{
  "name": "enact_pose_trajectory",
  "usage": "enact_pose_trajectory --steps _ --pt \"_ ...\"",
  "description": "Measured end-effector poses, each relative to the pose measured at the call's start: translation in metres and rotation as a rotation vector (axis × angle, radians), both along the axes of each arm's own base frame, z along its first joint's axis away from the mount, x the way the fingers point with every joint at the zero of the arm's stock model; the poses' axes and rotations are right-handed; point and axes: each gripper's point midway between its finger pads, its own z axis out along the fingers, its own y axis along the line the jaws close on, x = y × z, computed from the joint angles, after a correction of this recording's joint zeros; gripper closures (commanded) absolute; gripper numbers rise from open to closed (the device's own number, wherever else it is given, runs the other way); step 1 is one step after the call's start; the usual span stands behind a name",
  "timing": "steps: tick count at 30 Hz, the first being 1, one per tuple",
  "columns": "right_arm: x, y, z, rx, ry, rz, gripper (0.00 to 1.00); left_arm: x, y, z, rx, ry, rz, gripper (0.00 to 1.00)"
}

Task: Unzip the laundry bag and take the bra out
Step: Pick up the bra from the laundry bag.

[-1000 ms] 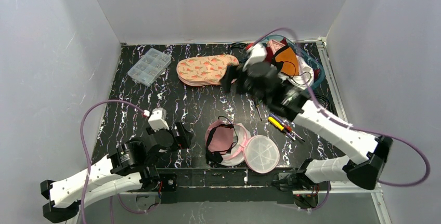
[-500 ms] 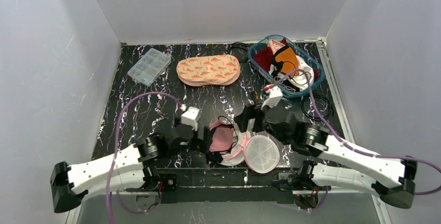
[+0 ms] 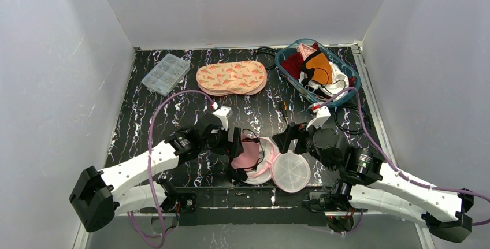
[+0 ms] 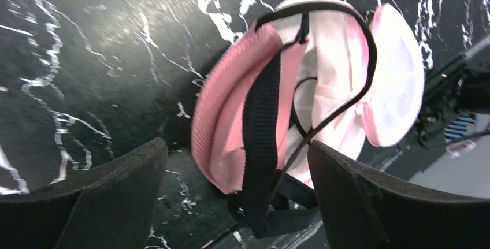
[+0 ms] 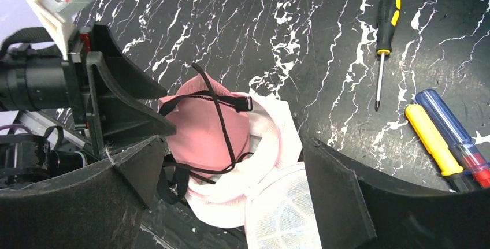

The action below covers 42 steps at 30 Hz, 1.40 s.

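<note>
- Your left gripper (image 3: 233, 142) — jaws spread wide at the pink bra (image 3: 247, 155), not clamped on it.
- Your right gripper (image 3: 287, 140) — spread wide, empty, above the opened laundry bag (image 3: 290, 172).

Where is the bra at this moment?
In the top view, the bra lies at the centre near the table's front edge, partly inside the open laundry bag, between the left pincer and the right pincer.

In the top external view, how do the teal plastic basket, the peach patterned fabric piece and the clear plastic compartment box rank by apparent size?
1. Teal plastic basket
2. Peach patterned fabric piece
3. Clear plastic compartment box
All lie similarly far from the camera.
</note>
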Motion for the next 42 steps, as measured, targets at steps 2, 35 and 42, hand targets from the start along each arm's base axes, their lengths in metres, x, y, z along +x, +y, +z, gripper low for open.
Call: enact_pose_trajectory --steps 2,35,42 --pt "0.0 0.0 -0.002 -0.002 0.003 0.002 0.03 -0.007 -0.005 -0.007 -0.027 0.051 -0.011 0.2" --pt "-0.019 0.015 -0.003 0.088 0.035 0.117 0.01 -0.028 -0.007 0.046 -0.261 0.03 -0.005 1.0" --pt "-0.038 0.035 0.006 0.167 -0.006 0.282 0.01 -0.038 -0.011 0.096 -0.455 -0.09 -0.066 1.0"
